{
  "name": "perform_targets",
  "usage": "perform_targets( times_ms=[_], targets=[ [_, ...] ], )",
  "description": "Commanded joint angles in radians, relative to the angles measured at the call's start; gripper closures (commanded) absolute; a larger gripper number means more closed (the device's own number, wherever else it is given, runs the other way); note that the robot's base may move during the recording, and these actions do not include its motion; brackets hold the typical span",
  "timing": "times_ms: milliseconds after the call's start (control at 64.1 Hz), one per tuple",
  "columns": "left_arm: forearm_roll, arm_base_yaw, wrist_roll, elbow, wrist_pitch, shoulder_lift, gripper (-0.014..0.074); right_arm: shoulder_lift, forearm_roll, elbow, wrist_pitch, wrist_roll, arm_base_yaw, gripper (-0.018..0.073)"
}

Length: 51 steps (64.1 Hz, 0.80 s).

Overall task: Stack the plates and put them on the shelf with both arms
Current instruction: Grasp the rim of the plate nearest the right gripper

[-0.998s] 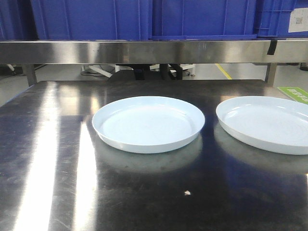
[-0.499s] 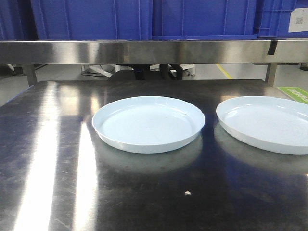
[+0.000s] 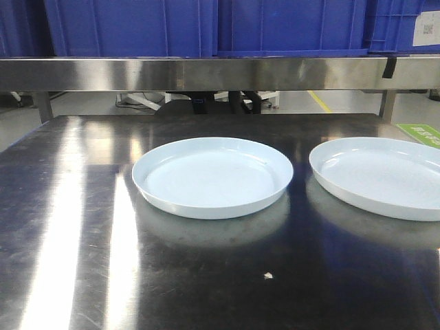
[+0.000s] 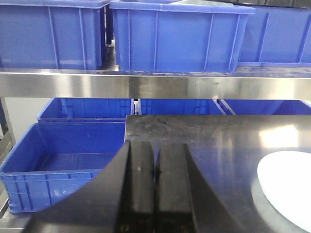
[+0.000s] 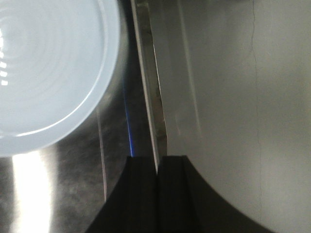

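Observation:
Two pale bluish-white plates lie side by side on the steel tabletop: one in the middle, the other at the right, cut by the frame edge. Behind them runs the shelf's long steel front rail. Neither gripper shows in the front view. In the left wrist view my left gripper is shut and empty, over the table's left end, with a plate's edge at the lower right. In the right wrist view my right gripper is shut and empty above the table's right edge, a plate to its upper left.
Big blue crates stand on the shelf above the rail. More blue crates sit lower down, left of the table. Right of the table edge lies grey floor. A small white speck lies near the table's front.

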Motion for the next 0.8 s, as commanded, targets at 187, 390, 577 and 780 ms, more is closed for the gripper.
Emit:
perform_targets(
  times_ms=[187, 390, 577, 780],
  targets=[
    [-0.015, 0.002, -0.011, -0.034, -0.085, 0.009, 0.0516, 0.137, 0.004, -0.098, -0.015, -0.051, -0.011, 0.0497],
    [-0.015, 0.002, -0.011, -0.034, -0.085, 0.009, 0.0516, 0.224, 0.004, -0.165, -0.030, -0.088, -0.011, 0.0291],
    [-0.015, 0.002, -0.011, -0.034, -0.085, 0.009, 0.0516, 0.303, 0.031, -0.258, -0.049, -0.099, -0.006, 0.0197],
    [-0.015, 0.002, -0.011, -0.034, -0.085, 0.009, 0.0516, 0.406, 0.040, -0.371, -0.023, -0.099, 0.011, 0.0195]
  ],
)
